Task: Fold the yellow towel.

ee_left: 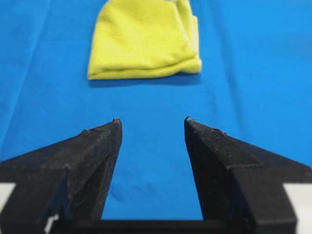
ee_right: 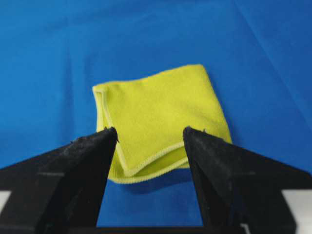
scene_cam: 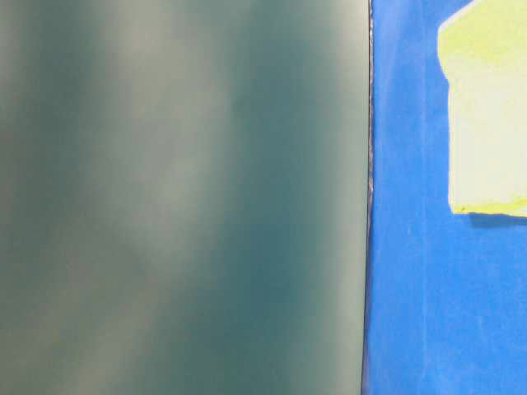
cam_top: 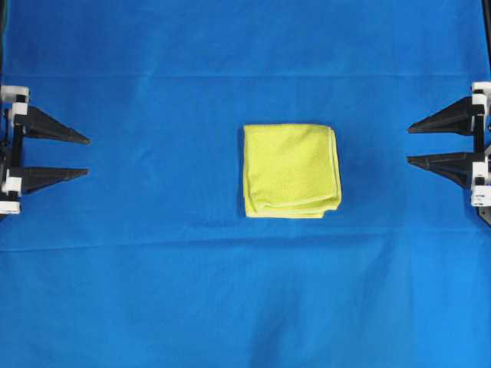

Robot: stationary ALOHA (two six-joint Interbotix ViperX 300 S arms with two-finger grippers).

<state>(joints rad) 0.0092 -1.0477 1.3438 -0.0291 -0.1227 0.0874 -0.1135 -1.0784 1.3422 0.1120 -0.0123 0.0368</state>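
The yellow towel (cam_top: 291,171) lies folded into a small square in the middle of the blue cloth, with layered hems at its right and front edges. It also shows in the left wrist view (ee_left: 146,41), the right wrist view (ee_right: 161,119) and the table-level view (scene_cam: 487,115). My left gripper (cam_top: 87,157) is open and empty at the far left edge, well apart from the towel; it shows in its own view too (ee_left: 151,122). My right gripper (cam_top: 409,145) is open and empty at the far right edge, also apart from the towel (ee_right: 150,130).
A blue cloth (cam_top: 153,291) covers the whole table, with faint creases. In the table-level view a blurred grey-green surface (scene_cam: 181,197) fills the left two thirds.
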